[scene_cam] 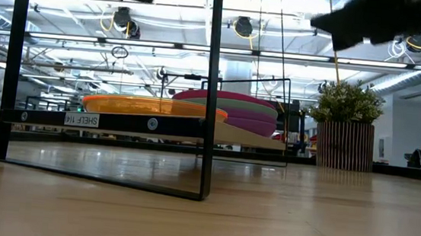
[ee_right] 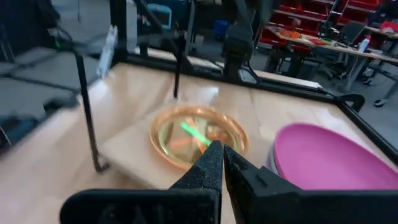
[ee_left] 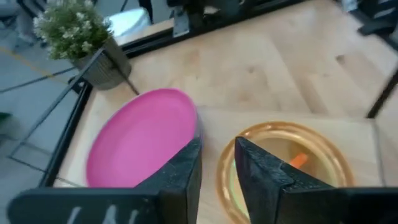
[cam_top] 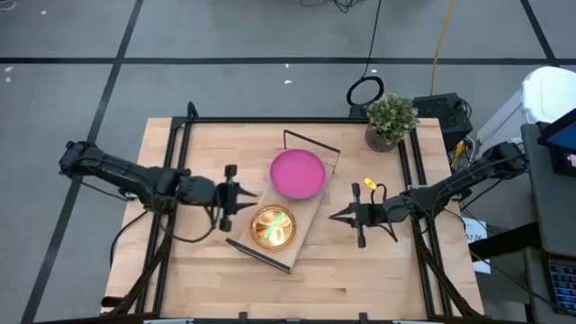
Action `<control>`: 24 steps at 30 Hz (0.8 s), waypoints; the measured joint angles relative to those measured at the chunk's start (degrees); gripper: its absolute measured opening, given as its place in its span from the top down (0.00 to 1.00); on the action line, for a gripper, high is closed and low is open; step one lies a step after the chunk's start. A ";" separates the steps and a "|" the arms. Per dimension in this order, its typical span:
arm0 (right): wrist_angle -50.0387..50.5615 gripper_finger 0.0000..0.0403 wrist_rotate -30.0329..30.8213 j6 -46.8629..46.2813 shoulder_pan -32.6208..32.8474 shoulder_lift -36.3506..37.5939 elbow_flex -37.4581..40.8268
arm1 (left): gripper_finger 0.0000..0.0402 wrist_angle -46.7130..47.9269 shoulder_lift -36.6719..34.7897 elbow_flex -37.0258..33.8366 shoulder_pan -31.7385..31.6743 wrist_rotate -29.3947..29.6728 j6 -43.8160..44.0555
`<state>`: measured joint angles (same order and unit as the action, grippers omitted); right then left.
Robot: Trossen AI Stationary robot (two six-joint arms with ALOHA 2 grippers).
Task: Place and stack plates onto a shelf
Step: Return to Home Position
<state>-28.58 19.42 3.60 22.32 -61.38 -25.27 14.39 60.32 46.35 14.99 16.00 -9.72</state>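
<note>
The shelf (cam_top: pixel 308 209) lies slanted across the table's middle. At its far end sits a stack of larger plates with the magenta plate (cam_top: pixel 298 173) on top; the low view shows mint green (scene_cam: pixel 236 105) and purple (scene_cam: pixel 250 123) under it. At the shelf's near end is the translucent orange plate (cam_top: pixel 273 226), with lime green showing through it. My left gripper (cam_top: pixel 255 201) hovers just left of the shelf, pointing between the two stacks, narrowly open (ee_left: pixel 219 146) and holding nothing. My right gripper (cam_top: pixel 335 216) hovers just right of the shelf, shut (ee_right: pixel 219 149) and holding nothing.
A potted plant (cam_top: pixel 389 121) stands at the far right corner. A small yellow tag is fixed to the right arm's cable. Black rails (cam_top: pixel 171 180) run along the table's left, right and far sides. The shelf's thin black end frames (scene_cam: pixel 211 87) stand up. Bare wood lies toward the near edge (cam_top: pixel 360 279).
</note>
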 joint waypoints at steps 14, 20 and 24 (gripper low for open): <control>-3.94 1.00 -0.22 -2.01 -0.74 10.81 13.58 | 0.94 -12.67 -12.00 -18.56 2.70 1.13 5.13; -9.17 1.00 -3.39 -3.57 -0.72 15.35 20.46 | 0.94 -17.99 -14.18 -25.09 2.70 1.10 7.75; -11.67 1.00 -3.39 -3.76 -0.72 17.82 23.48 | 0.94 -19.62 -15.23 -27.96 2.73 1.04 9.06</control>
<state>-40.25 16.03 -0.16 21.61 -43.56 -1.79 -5.22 45.09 18.38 17.72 17.04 -0.66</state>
